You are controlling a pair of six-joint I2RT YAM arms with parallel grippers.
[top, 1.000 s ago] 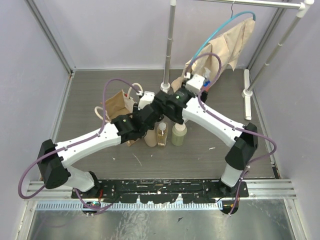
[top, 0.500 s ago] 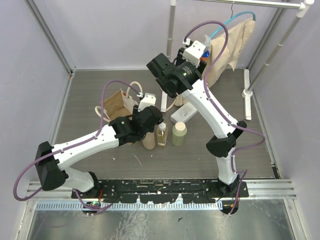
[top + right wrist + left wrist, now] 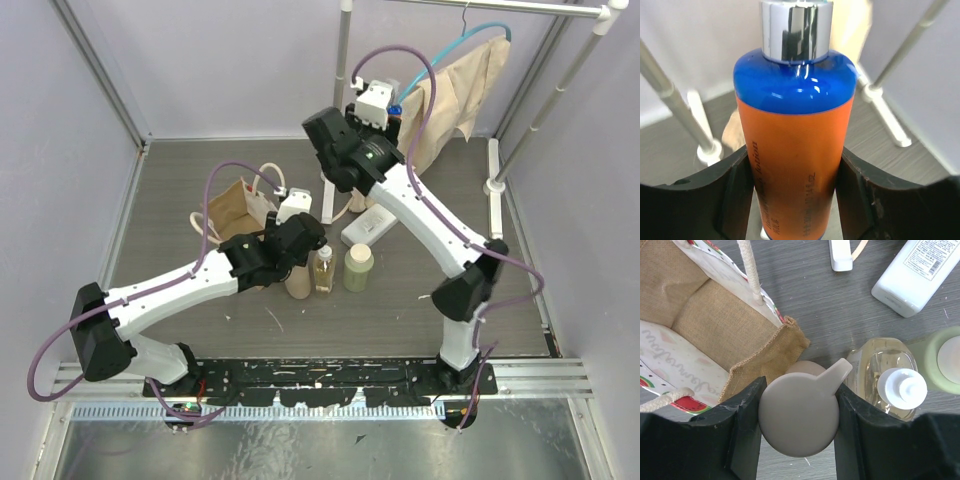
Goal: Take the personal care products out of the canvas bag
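The canvas bag (image 3: 233, 205) stands open at the left centre; the left wrist view shows its inside (image 3: 700, 325) with no bottle in it. My left gripper (image 3: 300, 258) (image 3: 797, 415) is shut on the pale cap of the tan bottle (image 3: 795, 427), which stands upright just right of the bag (image 3: 297, 284). Beside it stand the slim amber bottle (image 3: 323, 270) (image 3: 885, 372) and the olive-green bottle (image 3: 358, 268) (image 3: 940, 357). The white flat-sided bottle (image 3: 365, 228) (image 3: 917, 270) lies behind them. My right gripper (image 3: 388, 108) (image 3: 795, 200) is raised at the back, shut on an orange-and-blue bottle (image 3: 795, 135) with a chrome cap.
A metal rack pole (image 3: 338, 90) rises behind the bottles, its foot (image 3: 327, 200) beside the lower end of a beige cloth. The cloth on a teal hanger (image 3: 460, 85) hangs at the back right, close to my right wrist. Another rack foot (image 3: 493, 185) lies at the right. Walls enclose the table.
My right arm rose a little and moved further back, carrying the orange-and-blue bottle. The white bottle came into view. My left gripper stayed on the tan bottle.
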